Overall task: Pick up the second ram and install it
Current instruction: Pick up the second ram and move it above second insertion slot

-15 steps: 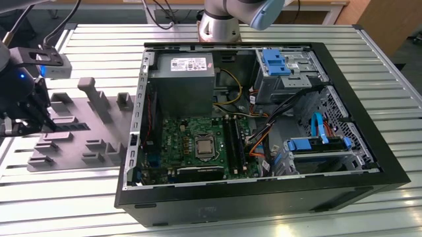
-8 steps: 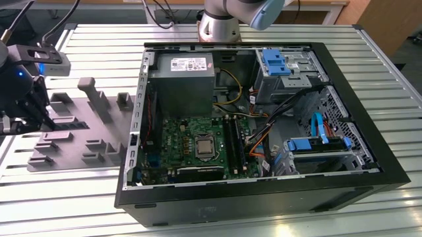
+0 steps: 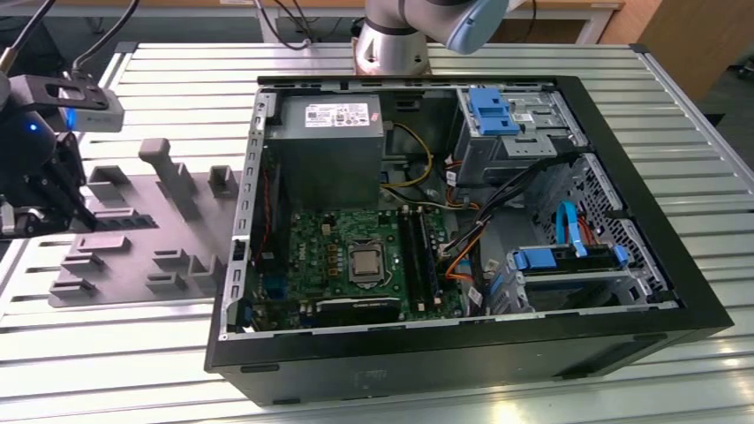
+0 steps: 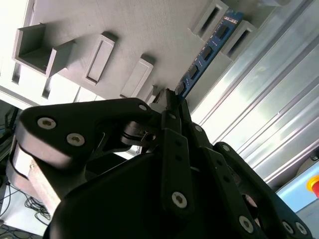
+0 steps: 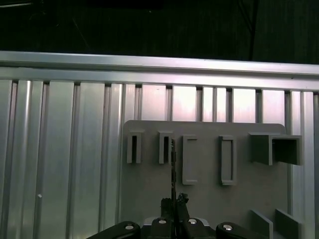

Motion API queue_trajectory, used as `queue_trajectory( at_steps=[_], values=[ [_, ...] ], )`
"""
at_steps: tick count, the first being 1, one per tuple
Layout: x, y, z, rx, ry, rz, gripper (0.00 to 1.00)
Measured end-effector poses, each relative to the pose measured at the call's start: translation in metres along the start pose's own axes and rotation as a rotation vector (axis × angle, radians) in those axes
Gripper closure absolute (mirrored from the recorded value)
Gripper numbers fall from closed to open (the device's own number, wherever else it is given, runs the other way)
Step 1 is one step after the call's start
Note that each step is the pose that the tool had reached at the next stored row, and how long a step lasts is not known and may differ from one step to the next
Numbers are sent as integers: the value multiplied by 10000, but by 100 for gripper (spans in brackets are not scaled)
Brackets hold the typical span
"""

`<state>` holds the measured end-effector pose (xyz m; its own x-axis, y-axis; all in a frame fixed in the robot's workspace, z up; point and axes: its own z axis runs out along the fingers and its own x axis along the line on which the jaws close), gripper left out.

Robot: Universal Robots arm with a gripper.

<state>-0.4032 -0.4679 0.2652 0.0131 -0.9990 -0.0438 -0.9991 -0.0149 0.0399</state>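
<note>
Slatted metal table (image 3: 141, 371) — fixture plate (image 3: 177, 240), computer case (image 3: 471, 364)

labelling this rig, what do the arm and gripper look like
The arm is a silver-grey tube with a light blue joint cap. The gripper is black, with jointed link fingers studded with silver pins. A grey box with black cables is mounted above it.

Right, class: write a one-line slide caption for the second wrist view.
The end effector grips the blue second ram, held above grey fixture blocks on the ribbed metal table.
</note>
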Motion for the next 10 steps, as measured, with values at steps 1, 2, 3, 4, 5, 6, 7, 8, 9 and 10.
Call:
queue_trajectory(
  at_steps=[1,2,3,4,5,6,7,8,9,10],
  values=[
    [-1,0,-7,0,1,0,86],
    [-2,1,-12,1,0,1,86],
    [-2,1,-19,1,0,0,86],
    [-3,1,-25,1,-1,1,86],
    [-3,2,-33,0,0,1,86],
    [-4,2,-39,0,0,1,86],
    [-4,2,-46,1,-1,0,86],
    [-5,2,-54,0,0,1,86],
    [-6,3,-64,1,0,0,86],
    [-6,3,-73,0,0,0,86]
  ],
)
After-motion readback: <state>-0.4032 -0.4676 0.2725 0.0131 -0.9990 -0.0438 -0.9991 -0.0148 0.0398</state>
